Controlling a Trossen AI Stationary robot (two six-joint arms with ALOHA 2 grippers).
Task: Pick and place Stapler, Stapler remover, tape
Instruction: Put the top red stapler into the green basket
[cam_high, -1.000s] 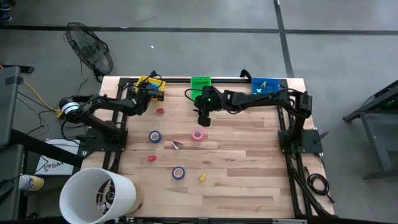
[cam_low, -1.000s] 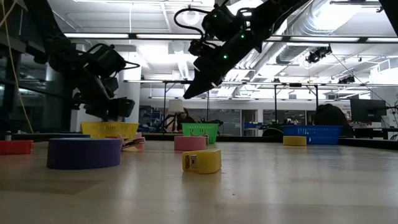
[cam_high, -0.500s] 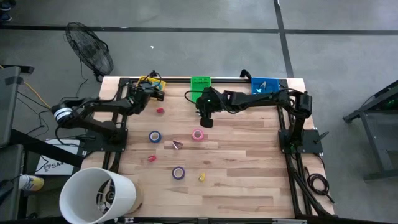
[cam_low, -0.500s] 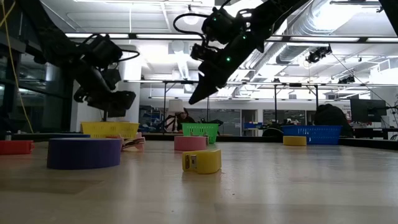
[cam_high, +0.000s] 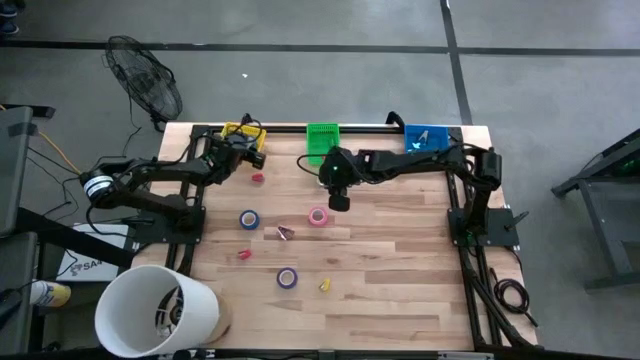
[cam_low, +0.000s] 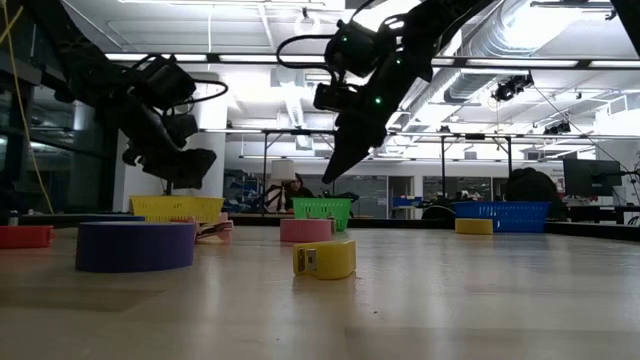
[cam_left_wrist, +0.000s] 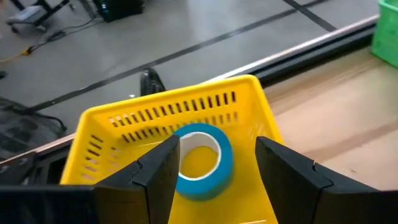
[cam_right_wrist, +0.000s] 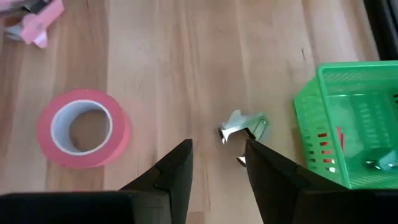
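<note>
My left gripper (cam_left_wrist: 214, 171) hangs open over the yellow basket (cam_left_wrist: 106, 130) at the table's far left. A blue tape roll (cam_left_wrist: 205, 155) lies flat in that basket, below the fingers and untouched. My right gripper (cam_right_wrist: 214, 165) hangs open in the air over the table's middle, beside the green basket (cam_right_wrist: 348, 118). Below it on the wood lie a pink tape roll (cam_right_wrist: 84, 127) and a small silver piece (cam_right_wrist: 239, 130). A blue roll (cam_high: 249, 219), a purple roll (cam_high: 287, 277) and a small pink tool (cam_right_wrist: 40, 22) also lie on the table. I cannot tell which small piece is the stapler or the stapler remover.
A blue basket (cam_high: 425, 137) stands at the far right. Small red pieces (cam_high: 257, 178) (cam_high: 245, 255) and a yellow piece (cam_high: 325, 285) lie loose on the wood. A white bucket (cam_high: 160, 310) stands at the near left corner. The table's right half has free room.
My right gripper has gone a little toward the table's right and near edges and has tipped further down. My left gripper has rolled and tipped above the yellow basket, and that arm's elbow has swung out to the left.
</note>
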